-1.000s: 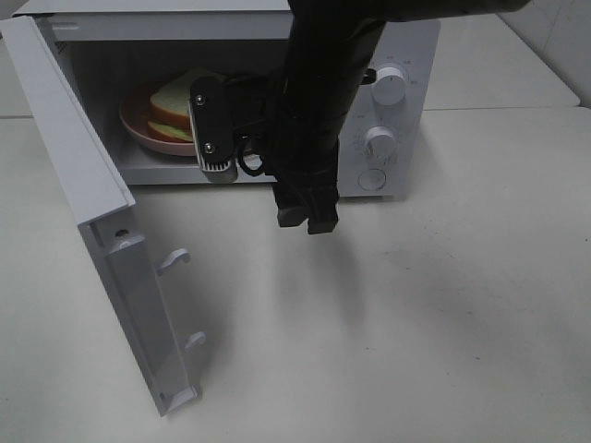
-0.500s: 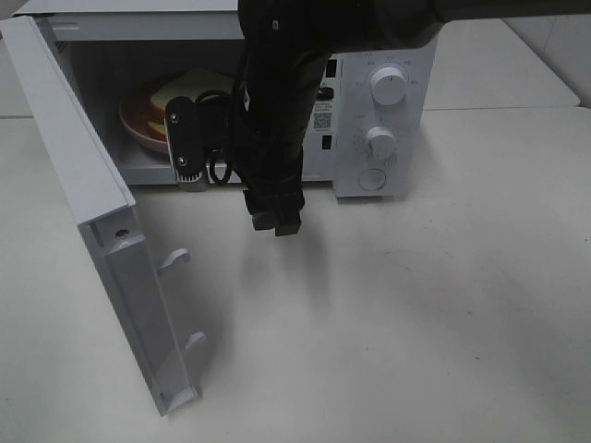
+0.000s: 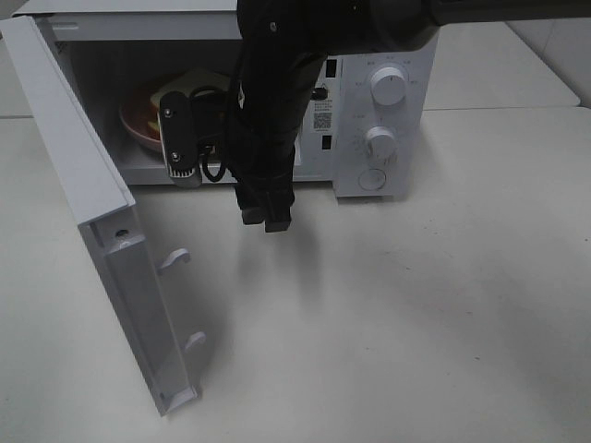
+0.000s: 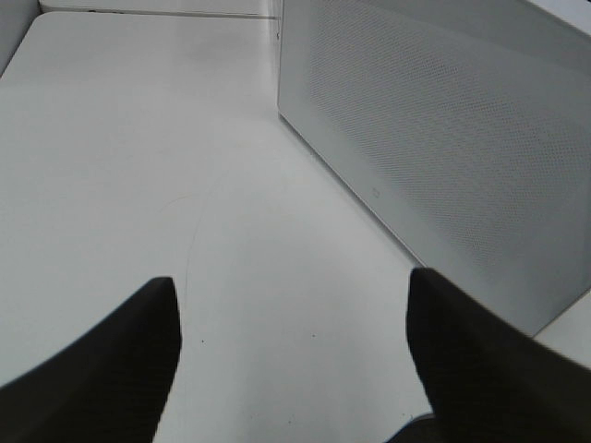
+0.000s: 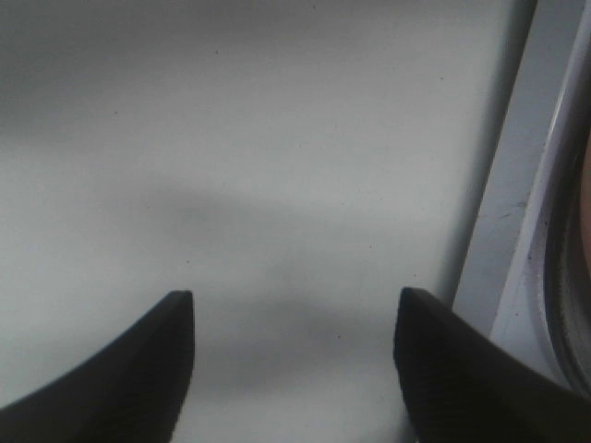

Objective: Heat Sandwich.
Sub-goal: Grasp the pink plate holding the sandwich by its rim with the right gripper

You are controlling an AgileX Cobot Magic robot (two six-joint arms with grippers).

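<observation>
Matt white table (image 3: pixel 416 305), smooth white plastic microwave (image 3: pixel 416 175), finely perforated side

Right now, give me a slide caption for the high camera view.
Sandwich on pink plate inside open microwave; right arm hangs in front, jaws open.

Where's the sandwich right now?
Exterior high view: the sandwich sits on the pink plate inside the open microwave, left part of the cavity, mostly hidden behind the right arm.
</observation>
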